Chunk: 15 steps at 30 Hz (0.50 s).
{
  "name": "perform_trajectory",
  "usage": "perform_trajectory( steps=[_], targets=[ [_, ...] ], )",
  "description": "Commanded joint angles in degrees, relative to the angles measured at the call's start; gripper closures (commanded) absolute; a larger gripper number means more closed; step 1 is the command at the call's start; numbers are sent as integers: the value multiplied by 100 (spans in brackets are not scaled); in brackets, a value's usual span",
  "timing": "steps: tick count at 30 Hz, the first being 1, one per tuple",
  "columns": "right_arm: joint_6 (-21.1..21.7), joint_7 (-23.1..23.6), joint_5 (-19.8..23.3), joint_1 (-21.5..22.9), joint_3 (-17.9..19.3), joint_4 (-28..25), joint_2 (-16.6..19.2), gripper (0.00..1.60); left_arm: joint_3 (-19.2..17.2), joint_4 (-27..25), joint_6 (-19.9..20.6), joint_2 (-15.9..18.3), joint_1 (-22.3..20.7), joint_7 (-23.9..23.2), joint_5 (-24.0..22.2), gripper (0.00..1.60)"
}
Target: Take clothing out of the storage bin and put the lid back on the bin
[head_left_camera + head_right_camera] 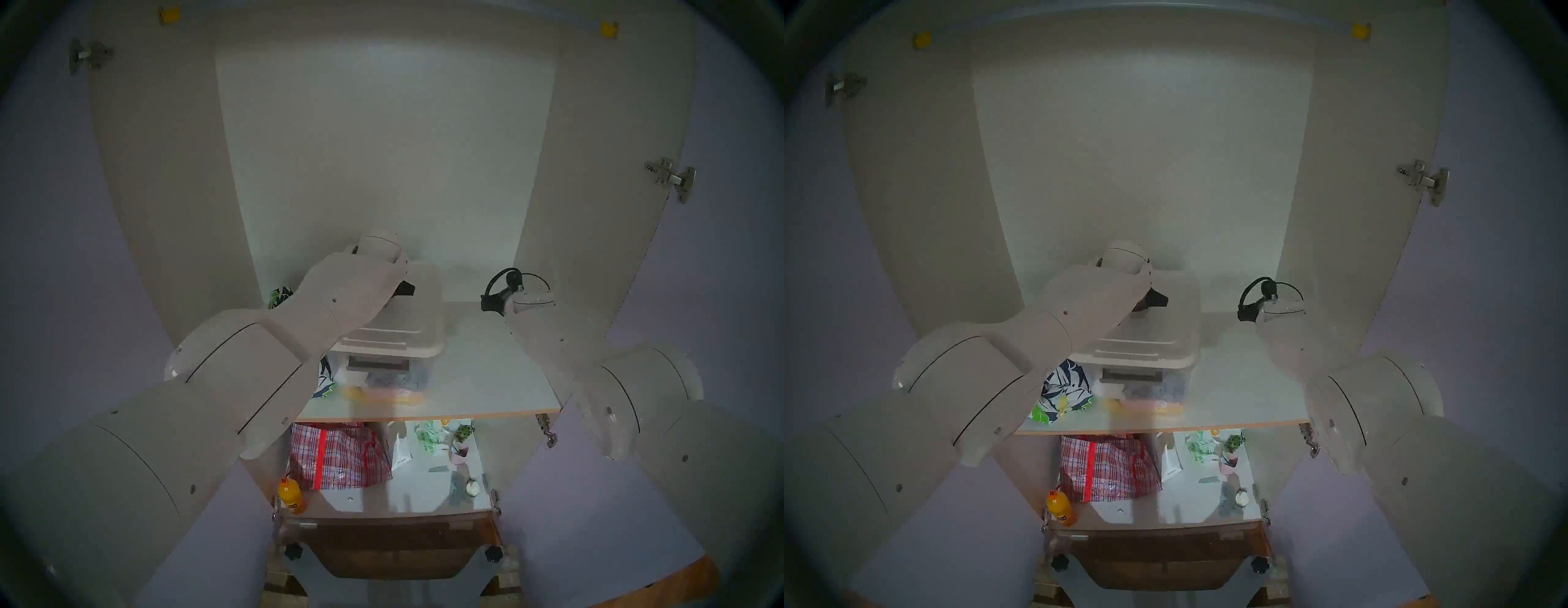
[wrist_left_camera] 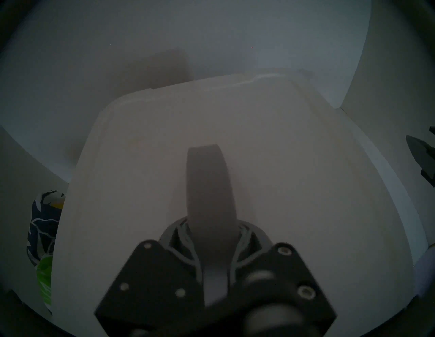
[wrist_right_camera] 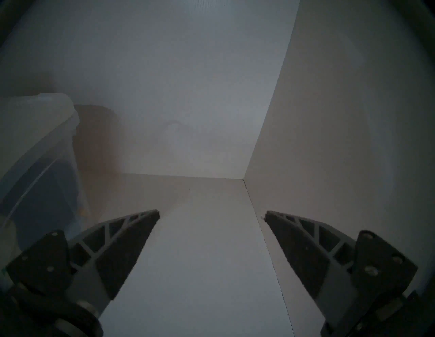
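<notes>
The lid [image 1: 407, 314] lies on the storage bin [image 1: 382, 378], clothing [image 1: 1066, 392] left.

lid [image 1: 418, 314] white | clothing [image 1: 1064, 392] navy-white leaf print, lime, yellow | bag [image 1: 339, 454] red-checked | bottle [image 1: 292, 494] orange

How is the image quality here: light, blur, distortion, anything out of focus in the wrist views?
Head views: dim, fisheye-bent cupboard walls with a dark rim; the storage bin's front is smeared. Left wrist view: very dark and hazy, the lid washed out, and the left tool, shut on the lid's handle, out of focus up close. Right wrist view: murky, with soft shadows, but the open right tool reads clearly.
</notes>
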Motion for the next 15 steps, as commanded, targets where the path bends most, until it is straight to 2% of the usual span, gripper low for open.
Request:
perform_trajectory(
  steps=[1, 15],
  targets=[
    [-113, -10, -5, 194, 12, -98, 5, 0, -22, -171, -53, -25, -189, -122, -12, 160],
    [-118, -4, -47, 197, 53, -89, -2, 0, 59, 10, -87, -26, -219, -444, 35, 160]
  ],
)
